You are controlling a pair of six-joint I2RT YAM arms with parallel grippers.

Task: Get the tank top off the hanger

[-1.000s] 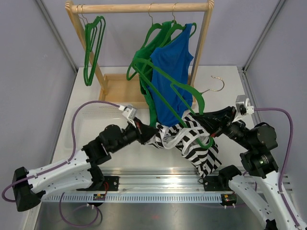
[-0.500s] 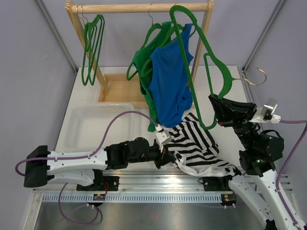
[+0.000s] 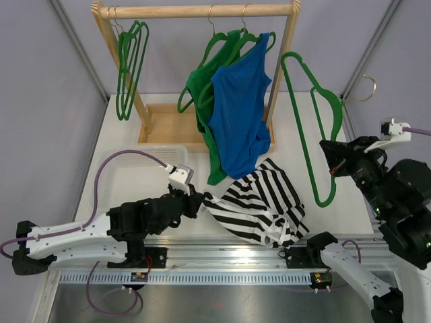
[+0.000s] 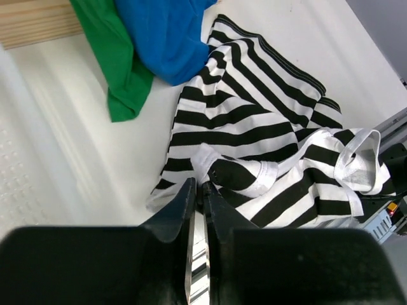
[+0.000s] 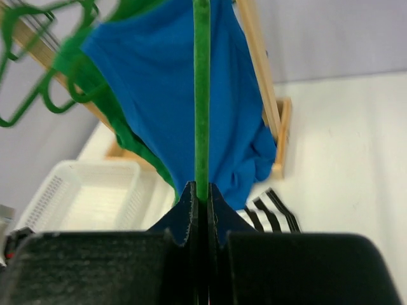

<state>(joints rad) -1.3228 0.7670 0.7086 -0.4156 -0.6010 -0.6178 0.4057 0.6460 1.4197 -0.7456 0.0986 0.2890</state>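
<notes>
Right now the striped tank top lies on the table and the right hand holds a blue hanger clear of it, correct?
Only the colour is wrong: the right wrist view shows a green hanger. The striped tank top lies on the table, and the right hand holds that hanger clear of it.

I count three tops — one striped tank top [image 3: 259,205] on the bench [image 3: 283,145], one blue top [image 3: 239,114] and one green top [image 3: 201,87] on the one wooden rack [image 3: 195,11]. One white basket [image 3: 128,176]. One green hanger [image 3: 303,145] off the rack; the left-end hanger bunch [image 3: 122,81] I can't separate — two at least.
</notes>
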